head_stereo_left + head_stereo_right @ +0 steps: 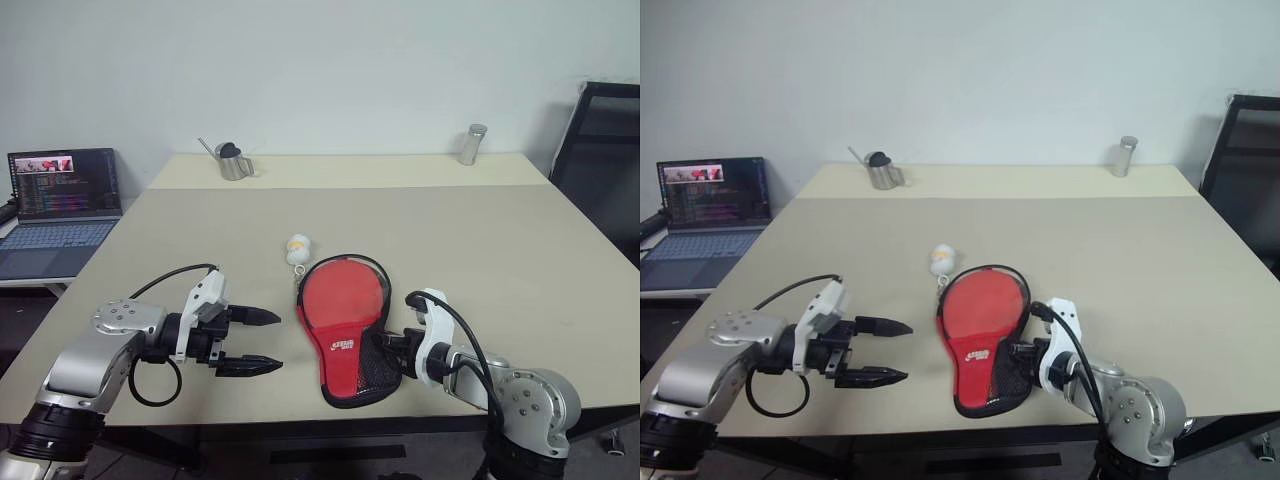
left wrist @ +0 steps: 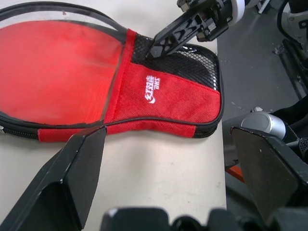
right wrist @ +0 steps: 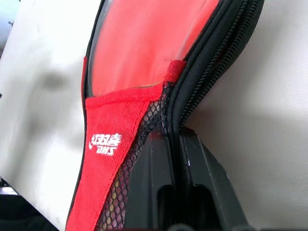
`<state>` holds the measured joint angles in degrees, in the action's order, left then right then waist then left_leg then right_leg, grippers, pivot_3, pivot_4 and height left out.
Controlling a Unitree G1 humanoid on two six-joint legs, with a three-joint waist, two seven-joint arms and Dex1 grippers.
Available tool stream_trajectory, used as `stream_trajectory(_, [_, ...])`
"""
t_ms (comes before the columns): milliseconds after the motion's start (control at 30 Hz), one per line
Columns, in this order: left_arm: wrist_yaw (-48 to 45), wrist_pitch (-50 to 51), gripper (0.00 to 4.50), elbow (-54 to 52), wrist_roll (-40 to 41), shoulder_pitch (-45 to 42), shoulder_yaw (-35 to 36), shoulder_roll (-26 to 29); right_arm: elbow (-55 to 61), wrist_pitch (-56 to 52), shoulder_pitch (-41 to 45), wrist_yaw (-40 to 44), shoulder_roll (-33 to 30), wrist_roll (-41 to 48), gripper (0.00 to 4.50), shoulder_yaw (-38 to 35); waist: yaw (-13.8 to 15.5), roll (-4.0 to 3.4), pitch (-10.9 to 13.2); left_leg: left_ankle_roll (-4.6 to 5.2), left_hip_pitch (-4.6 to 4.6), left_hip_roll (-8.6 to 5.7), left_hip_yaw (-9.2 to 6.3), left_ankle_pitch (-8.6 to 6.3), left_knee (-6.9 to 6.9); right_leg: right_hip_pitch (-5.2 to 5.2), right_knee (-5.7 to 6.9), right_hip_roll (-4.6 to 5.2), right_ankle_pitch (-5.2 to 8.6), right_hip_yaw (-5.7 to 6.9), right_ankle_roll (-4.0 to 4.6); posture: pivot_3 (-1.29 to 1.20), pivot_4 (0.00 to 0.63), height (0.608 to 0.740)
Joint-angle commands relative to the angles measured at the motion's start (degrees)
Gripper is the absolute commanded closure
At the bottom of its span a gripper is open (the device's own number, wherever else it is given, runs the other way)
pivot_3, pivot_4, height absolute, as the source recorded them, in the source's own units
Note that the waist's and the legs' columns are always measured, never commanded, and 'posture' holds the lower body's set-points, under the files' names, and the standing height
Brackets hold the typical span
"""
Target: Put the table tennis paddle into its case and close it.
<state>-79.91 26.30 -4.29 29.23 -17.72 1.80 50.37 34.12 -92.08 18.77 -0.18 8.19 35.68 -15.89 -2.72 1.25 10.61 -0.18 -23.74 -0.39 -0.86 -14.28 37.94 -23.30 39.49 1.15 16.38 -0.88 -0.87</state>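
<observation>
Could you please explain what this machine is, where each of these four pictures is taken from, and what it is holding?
It is a humanoid robot with two arms ending in two-fingered grippers. Two pictures come from its head, looking down at a beige table; two from its wrists. The left gripper hangs open, holding nothing. The right gripper is shut on the zipper rim of the red and black case, which lies flat with a white charm attached. Farther off stand a metal cup, a metal shaker and, on a side desk, a laptop.
</observation>
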Motion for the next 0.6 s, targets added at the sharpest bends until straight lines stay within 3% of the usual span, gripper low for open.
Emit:
stream_trajectory(33, [-0.8, -0.2, 0.00, -1.9, 1.3, -0.5, 1.0, 0.7, 1.1, -0.4, -5.1, -0.6, 9.1, 3.3, 4.48, 2.2, 0.0, 0.00, 0.0, 0.00, 0.00, 0.00, 0.00, 0.00, 0.00, 0.00, 0.00, 0.00, 0.00, 0.00, 0.00, 0.00, 0.150, 0.740])
stream_trajectory(200, [-0.4, -0.8, 0.00, -1.5, 1.0, -0.9, 0.6, -0.3, 0.5, -0.4, -4.8, -1.1, 5.2, 3.7, 4.48, 2.7, 0.0, 0.00, 0.0, 0.00, 0.00, 0.00, 0.01, 0.00, 0.00, 0.00, 0.00, 0.00, 0.00, -0.01, 0.00, 0.00, 0.150, 0.740])
stream_trajectory(400, [0.2, -1.2, 0.00, -1.6, 0.8, -0.7, 0.5, -1.0, 0.8, -0.4, -5.2, -1.4, 1.9, 3.5, 2.70, 4.1, 0.0, 0.00, 0.0, 0.00, 0.00, 0.00, 0.01, 0.00, 0.00, 0.00, 0.00, 0.00, 0.00, 0.00, 0.00, 0.00, 0.150, 0.740])
stream_trajectory(500, [0.5, -1.5, 0.00, -1.6, 0.7, -0.7, 0.3, -1.5, 2.8, -0.4, -4.9, 1.3, -4.1, 4.1, 1.72, 6.2, 0.0, 0.01, 0.0, 0.00, 0.00, 0.00, 0.01, 0.00, 0.00, 0.02, -0.02, 0.00, 0.00, 0.00, -0.01, 0.00, 0.150, 0.740])
stream_trajectory(600, [0.6, -1.8, 0.00, -1.4, 0.5, -0.6, 0.4, -1.7, 4.7, 0.2, -4.5, 4.6, -8.5, 4.5, 1.72, 7.0, -0.1, 0.03, 0.0, 0.00, 0.00, 0.00, 0.02, 0.00, 0.01, 0.02, -0.02, -0.01, 0.00, -0.01, -0.01, 0.00, 0.150, 0.740])
